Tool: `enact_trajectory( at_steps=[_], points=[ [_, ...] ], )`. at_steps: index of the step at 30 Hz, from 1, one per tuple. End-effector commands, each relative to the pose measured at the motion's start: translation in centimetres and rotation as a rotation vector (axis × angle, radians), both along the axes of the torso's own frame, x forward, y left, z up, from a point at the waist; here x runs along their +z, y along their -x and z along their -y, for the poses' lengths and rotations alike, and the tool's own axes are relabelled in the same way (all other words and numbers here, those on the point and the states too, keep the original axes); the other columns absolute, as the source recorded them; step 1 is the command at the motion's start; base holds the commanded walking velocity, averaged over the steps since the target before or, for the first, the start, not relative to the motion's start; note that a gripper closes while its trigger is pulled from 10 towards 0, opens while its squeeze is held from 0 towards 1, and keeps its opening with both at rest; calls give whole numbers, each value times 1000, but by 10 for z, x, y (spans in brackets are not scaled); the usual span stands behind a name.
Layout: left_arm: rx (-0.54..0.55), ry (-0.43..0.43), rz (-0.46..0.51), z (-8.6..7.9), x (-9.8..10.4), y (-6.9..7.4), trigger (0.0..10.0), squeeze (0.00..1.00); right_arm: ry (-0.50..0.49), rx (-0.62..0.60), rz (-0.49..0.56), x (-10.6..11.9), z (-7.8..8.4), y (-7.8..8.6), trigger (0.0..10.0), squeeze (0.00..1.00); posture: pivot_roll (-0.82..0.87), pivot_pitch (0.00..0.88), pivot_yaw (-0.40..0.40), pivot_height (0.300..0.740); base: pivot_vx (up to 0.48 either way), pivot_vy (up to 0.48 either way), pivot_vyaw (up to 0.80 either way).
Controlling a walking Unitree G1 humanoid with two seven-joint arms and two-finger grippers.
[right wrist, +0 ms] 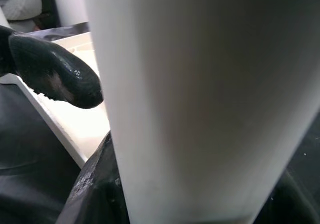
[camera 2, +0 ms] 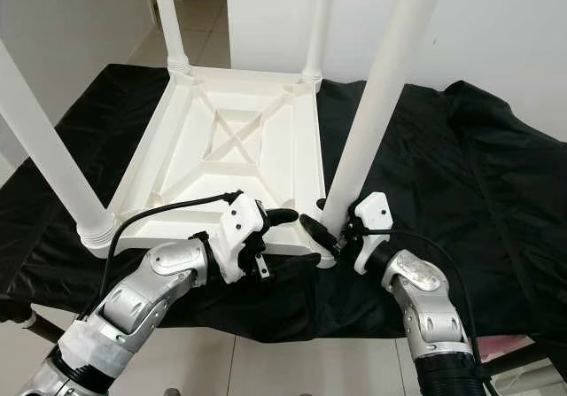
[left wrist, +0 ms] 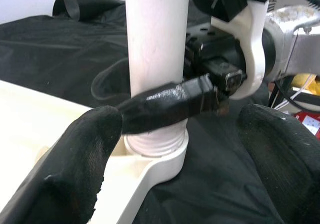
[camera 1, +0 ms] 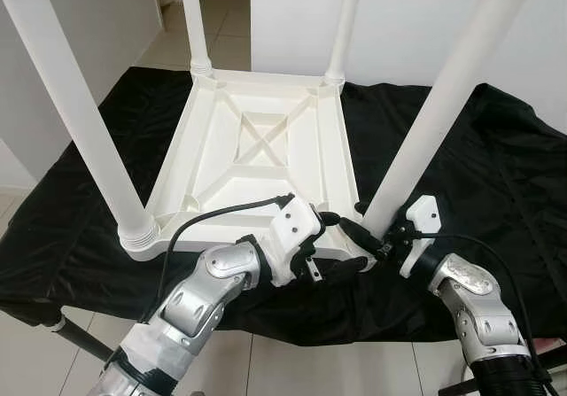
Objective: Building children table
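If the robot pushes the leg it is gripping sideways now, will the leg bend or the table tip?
The leg looks like stiff plastic, so it probably won't bend. The right hand grips low, at the threaded socket. The upside-down table lies flat on the black cloth, so likely slides rather than tips.

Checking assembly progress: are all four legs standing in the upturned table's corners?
Yes, four white legs rise from the table corners.

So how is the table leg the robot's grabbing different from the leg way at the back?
The near right leg has the right gripper closed around its base, and the left gripper is open beside it. The far left leg stands untouched. The near one looks thicker, being closer to the camera. Both are white round tubes standing up from the upside-down tabletop.
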State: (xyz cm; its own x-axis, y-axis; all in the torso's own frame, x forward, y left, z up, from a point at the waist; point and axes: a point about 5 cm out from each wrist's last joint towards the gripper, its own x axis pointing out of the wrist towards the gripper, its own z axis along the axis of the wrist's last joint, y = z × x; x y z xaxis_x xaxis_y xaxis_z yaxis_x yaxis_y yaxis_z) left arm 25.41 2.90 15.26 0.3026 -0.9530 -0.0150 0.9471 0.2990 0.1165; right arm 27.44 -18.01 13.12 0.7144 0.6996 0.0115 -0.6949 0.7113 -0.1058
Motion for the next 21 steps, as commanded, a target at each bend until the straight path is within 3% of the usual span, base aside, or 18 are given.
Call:
enact_trajectory(
  at_steps=[1, 3, 4, 13, 19, 21],
  points=[
    [-38, -20, -11, -1, -2, 2, 10000, 0, -10, 3, -6, -1, 3, 0, 0, 0, -11, 0, -48, 740, 0, 0, 0],
    [-30, -23, -7, -3, -1, 0, 10000, 0, -8, 3, -6, -1, 4, 0, 0, 0, -11, 0, -49, 740, 0, 0, 0],
    [-20, -26, 2, -5, -1, -2, 10000, 0, -12, -11, -6, -1, 6, 0, 10000, 0, -16, 0, -47, 740, 0, 0, 0],
    [8, -37, 35, -7, 0, -5, 10000, 0, -46, -65, -6, 0, 10, -1, 10000, 0, -17, 0, -52, 740, 0, 0, 0],
    [86, -41, 64, -10, 0, -8, 10000, 0, -132, -285, 24, 2, 6, 1, 10000, 0, -17, 0, -51, 740, 0, 0, 0],
    [86, -41, 64, -10, 0, -8, 10000, 0, -132, -285, 24, 2, 6, 1, 10000, 0, -17, 0, -51, 740, 0, 0, 0]
  ],
)
